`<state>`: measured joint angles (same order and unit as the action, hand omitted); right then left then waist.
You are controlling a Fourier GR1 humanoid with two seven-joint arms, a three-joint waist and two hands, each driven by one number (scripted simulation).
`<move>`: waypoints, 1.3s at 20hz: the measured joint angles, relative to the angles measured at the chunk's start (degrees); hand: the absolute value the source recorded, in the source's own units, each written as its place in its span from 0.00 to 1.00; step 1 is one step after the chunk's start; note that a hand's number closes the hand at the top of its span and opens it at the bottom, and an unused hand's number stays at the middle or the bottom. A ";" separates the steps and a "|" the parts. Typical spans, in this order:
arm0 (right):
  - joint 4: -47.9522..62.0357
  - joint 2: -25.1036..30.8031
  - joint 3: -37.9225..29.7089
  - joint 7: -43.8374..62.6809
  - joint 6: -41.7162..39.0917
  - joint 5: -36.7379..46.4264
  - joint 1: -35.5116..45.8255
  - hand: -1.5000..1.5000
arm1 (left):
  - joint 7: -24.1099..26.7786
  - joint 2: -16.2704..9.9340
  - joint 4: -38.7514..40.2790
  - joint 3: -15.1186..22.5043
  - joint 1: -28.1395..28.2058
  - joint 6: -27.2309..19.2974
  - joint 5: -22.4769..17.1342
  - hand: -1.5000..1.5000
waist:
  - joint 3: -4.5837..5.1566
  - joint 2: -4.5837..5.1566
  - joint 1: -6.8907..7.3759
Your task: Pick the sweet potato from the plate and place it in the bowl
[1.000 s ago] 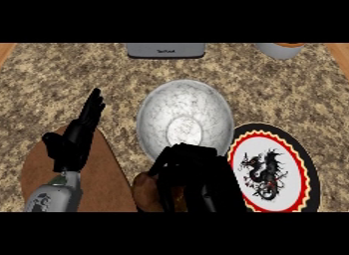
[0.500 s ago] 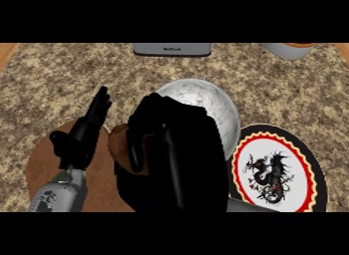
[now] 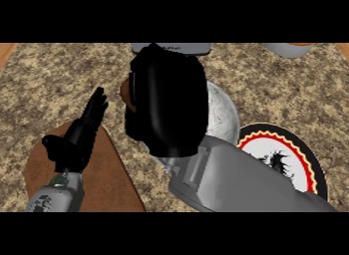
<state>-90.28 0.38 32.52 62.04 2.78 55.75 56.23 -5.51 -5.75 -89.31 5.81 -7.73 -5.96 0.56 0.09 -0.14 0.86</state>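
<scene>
Seeing my right hand (image 3: 165, 102) clenched around sweet potato (image 3: 124, 92), brown sliver peeking at hand's left edge, above bowl (image 3: 223, 113); left hand (image 3: 82, 134) released, resting left.

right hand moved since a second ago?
Yes. The right hand, curled round the sweet potato, has gone up the view, from beside the plate to over the bowl.
</scene>
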 measured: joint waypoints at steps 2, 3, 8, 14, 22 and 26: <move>2.67 -0.06 -0.85 -1.30 0.58 1.05 -1.33 1.00 | 0.37 0.09 0.55 -0.23 -0.34 -0.01 0.15 0.50 | -0.03 0.09 -0.21; 3.45 0.19 -1.37 -2.04 0.71 1.52 -2.25 1.00 | 0.50 -0.01 0.19 -0.25 0.09 0.08 0.22 0.50 | -0.03 0.10 -0.28; 8.79 1.32 -4.90 -7.16 3.38 2.82 -6.19 1.00 | 1.40 0.85 1.28 -0.30 -0.12 -0.25 0.80 0.50 | -0.07 0.20 -0.53; 12.10 1.90 -9.44 -14.01 6.07 -1.67 -13.03 0.00 | 0.44 0.88 0.72 -0.80 -0.53 -0.20 0.89 0.50 | -0.10 0.23 -0.60; 13.32 1.00 -14.91 -26.39 5.65 -12.56 -18.93 0.00 | 1.40 1.10 1.24 -1.43 -0.49 0.27 0.82 0.50 | -0.11 0.22 -0.66; 10.81 0.33 -16.67 -32.16 9.25 -15.04 -20.56 0.00 | 0.90 0.95 0.94 -1.38 -0.41 0.53 1.06 0.50 | -0.12 0.16 -0.69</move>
<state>-79.47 0.72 15.85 29.88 12.04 40.72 35.67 -4.61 -4.79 -88.37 4.43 -8.15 -5.43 1.62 -0.02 0.02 0.17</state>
